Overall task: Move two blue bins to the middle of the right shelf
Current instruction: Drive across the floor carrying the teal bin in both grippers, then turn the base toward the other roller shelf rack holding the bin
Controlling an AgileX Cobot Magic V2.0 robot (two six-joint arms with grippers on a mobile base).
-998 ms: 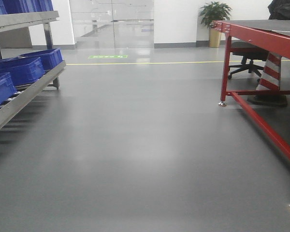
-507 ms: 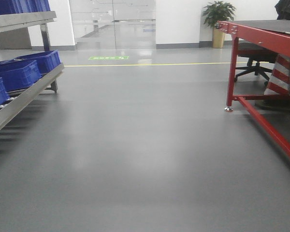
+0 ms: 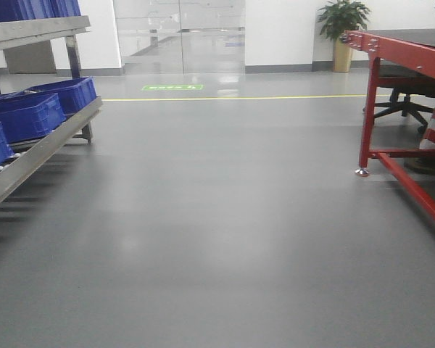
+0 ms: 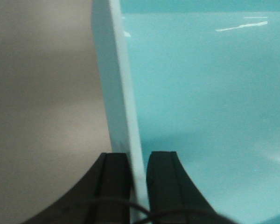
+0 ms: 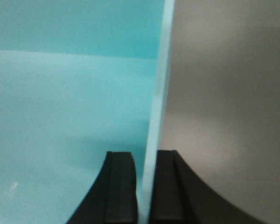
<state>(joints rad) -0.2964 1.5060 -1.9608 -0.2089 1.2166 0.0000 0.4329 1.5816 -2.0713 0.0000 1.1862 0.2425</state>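
Left claw [image 4: 139, 157] is clenched on the thin side wall of a bin [image 4: 205, 102]. One black finger [image 4: 115, 182] presses the outside and the other sits inside, with the pale wall running up between them and no slack showing. Right claw [image 5: 145, 157] grips the opposite wall the same way, closed down to the wall's thickness, with the bin's interior at the left of that frame and blurred grey floor at the right. Both wrist views render the plastic as pale turquoise, and the part of the interior they show holds nothing. I judge that this one bin hangs between the two arms, carried off the ground.

In the front view, open grey floor [image 3: 225, 217] fills the lower frame. At the left edge stands a metal rack [image 3: 51, 141] with several blue bins [image 3: 29, 116] on its sloped level. At the right edge is a red-framed worktop [image 3: 413, 54] with an office chair [image 3: 399, 101] under it. Farther back lie a yellow line [image 3: 239, 97] and glass doors [image 3: 181, 32], with a potted plant [image 3: 342, 18] at the upper right.

The task looks mid-carry. A bin is grasped, but the right shelf is not in view and no bin is seen delivered. Whether this is the first or the second bin cannot be told. Setting it on the middle level is yet to be done.
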